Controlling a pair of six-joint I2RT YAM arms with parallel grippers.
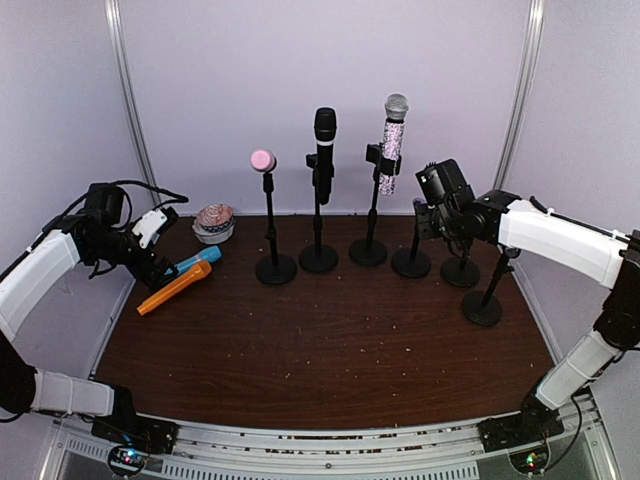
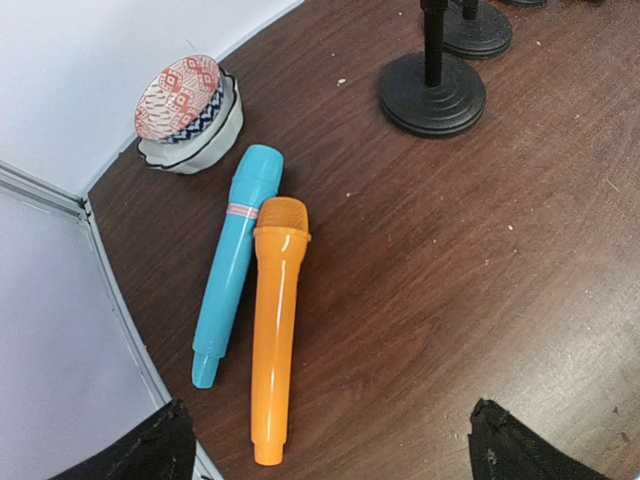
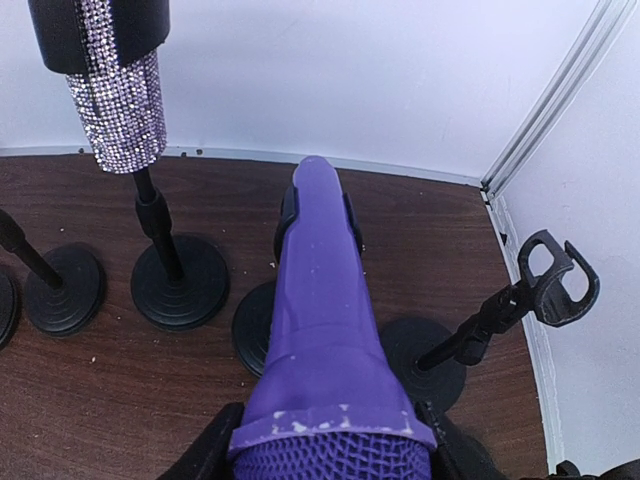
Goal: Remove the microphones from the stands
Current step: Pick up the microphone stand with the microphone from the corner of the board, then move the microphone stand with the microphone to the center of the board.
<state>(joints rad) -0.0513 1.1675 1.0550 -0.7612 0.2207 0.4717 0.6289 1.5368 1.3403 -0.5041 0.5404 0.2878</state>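
My right gripper (image 3: pixel 332 452) straddles the purple microphone (image 3: pixel 320 300), in its stand (image 3: pixel 252 335) just right of the glittery mic (image 3: pixel 115 110), can't tell if it's gripping yet, so squeeze firm, then pull straight up.

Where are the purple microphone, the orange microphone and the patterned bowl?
purple microphone (image 3: pixel 320 330), right wrist view, mid handle
orange microphone (image 2: pixel 275 340), left wrist view, mid handle
patterned bowl (image 2: pixel 222 125), left wrist view, outer wall
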